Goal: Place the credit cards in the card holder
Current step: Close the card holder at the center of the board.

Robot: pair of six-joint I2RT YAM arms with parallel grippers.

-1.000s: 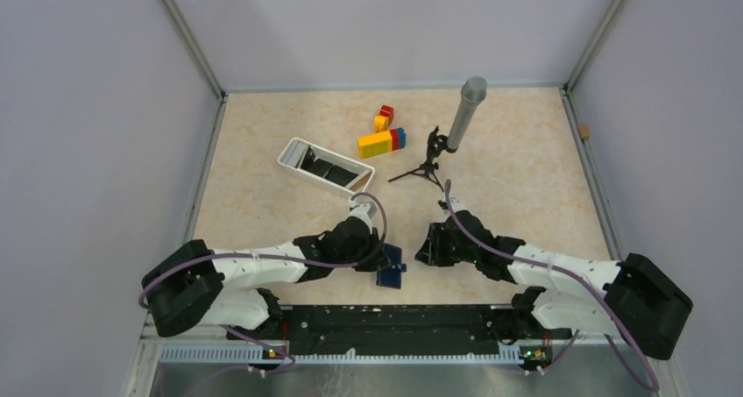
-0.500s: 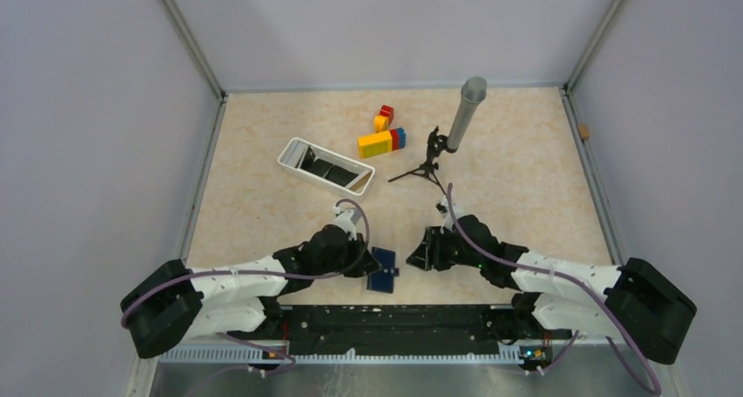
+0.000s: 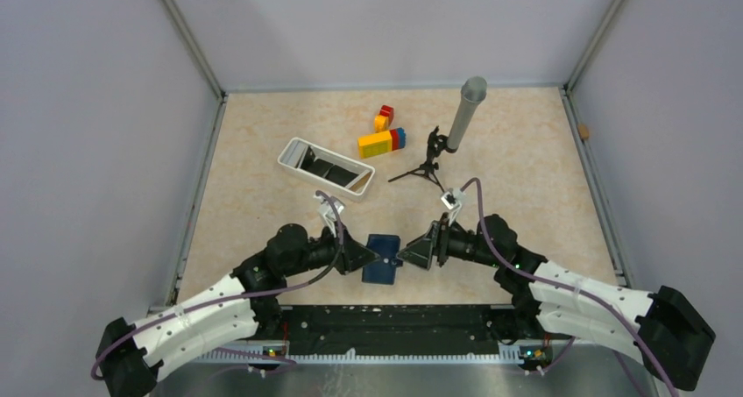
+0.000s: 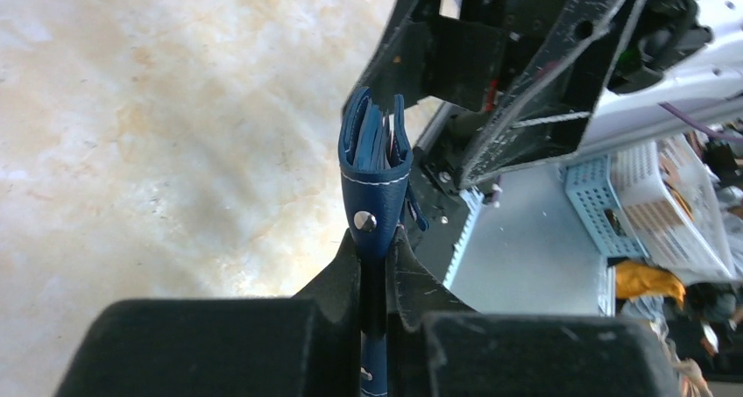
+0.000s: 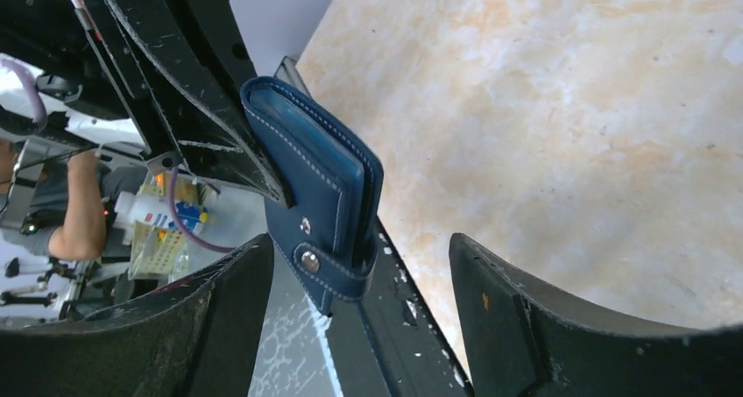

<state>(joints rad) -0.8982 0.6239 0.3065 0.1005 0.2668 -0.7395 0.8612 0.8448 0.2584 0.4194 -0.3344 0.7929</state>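
The navy card holder [image 3: 382,258] is folded and held up flat between the two arms, near the table's front. My left gripper [image 3: 363,258] is shut on its left side; in the left wrist view the card holder [image 4: 375,165] sticks up from the pinched fingertips of that gripper [image 4: 375,246]. My right gripper [image 3: 406,258] is open, and the card holder's snap edge [image 5: 320,195] hangs between its spread fingers [image 5: 359,250] without touching them. Dark credit cards [image 3: 321,166] lie in the white tray. Whether cards are inside the fold I cannot tell.
The white tray [image 3: 317,180] stands slanted at mid-left. Coloured bricks [image 3: 382,139] lie behind it. A small black tripod with a grey cylinder [image 3: 456,125] stands right of centre. A black rail [image 3: 394,318] runs along the front edge.
The left gripper closed on the card holder and lifted it. The right gripper opened wide and moved in toward the card holder's free edge.
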